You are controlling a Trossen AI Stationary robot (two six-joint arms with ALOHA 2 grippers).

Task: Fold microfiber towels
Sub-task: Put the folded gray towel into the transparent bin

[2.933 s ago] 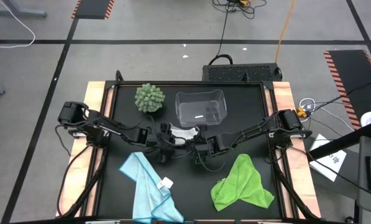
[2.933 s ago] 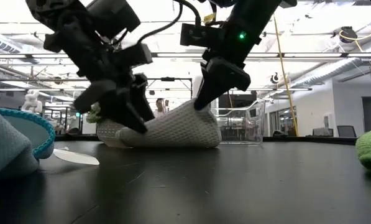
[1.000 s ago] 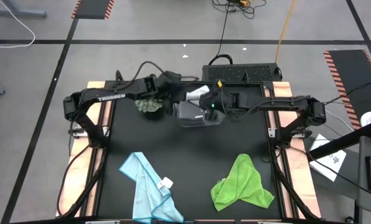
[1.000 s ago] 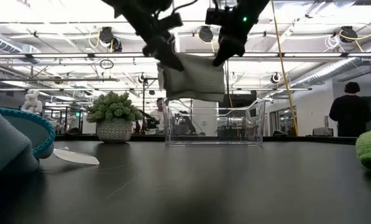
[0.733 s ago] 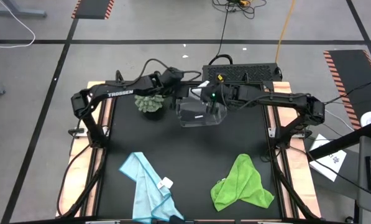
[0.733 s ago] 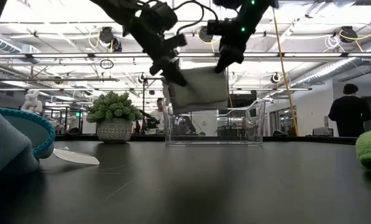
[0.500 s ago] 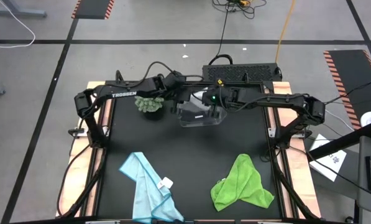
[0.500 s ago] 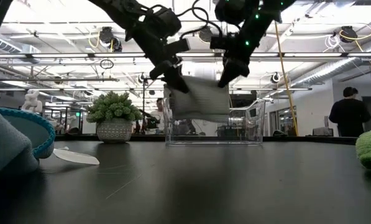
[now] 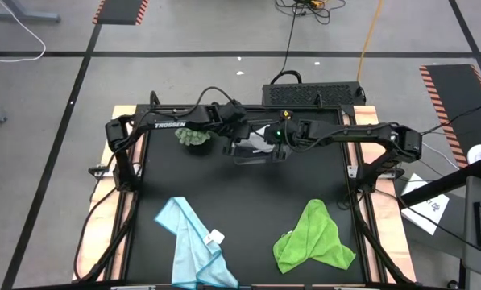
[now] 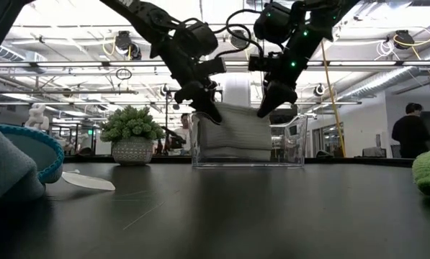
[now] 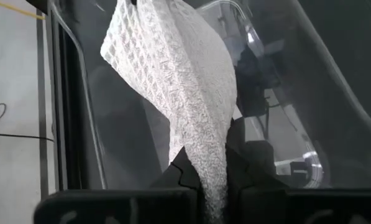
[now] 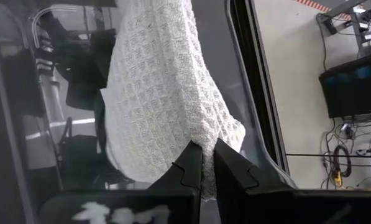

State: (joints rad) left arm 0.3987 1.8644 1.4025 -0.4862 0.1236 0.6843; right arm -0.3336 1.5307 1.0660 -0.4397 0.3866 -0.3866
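Since the earlier frames we've carried the white towel (image 10: 233, 133) up off the mat and back toward 12 o'clock, and it now hangs lower, its bulk down inside the bin (image 10: 295, 147). L gripper (image 10: 207, 113) is clamped on the towel's left top corner, R gripper (image 10: 266, 109) clamped on the right one, so the folded cloth is stretched between us over the bin, approx. at 12 o'clock of the mat. Both wrist views show the waffle weave pinched tight in the fingers (nothing else held).

Blue towel (image 9: 193, 246) lies crumpled at 7 o'clock, green towel (image 9: 314, 236) at 5 o'clock; neither looks folded yet. Plant (image 9: 190, 135) sits just beside the bin at 11 o'clock, under the L arm.

Risks, as we judge them:
- Uneven release: one corner let go first and the fold slumps open in the bin.
- A corner draped on the bin's rim, so the towel catches or drags the light bin when we lift away.
- L arm brushing the plant on the way out, since they're v. close.
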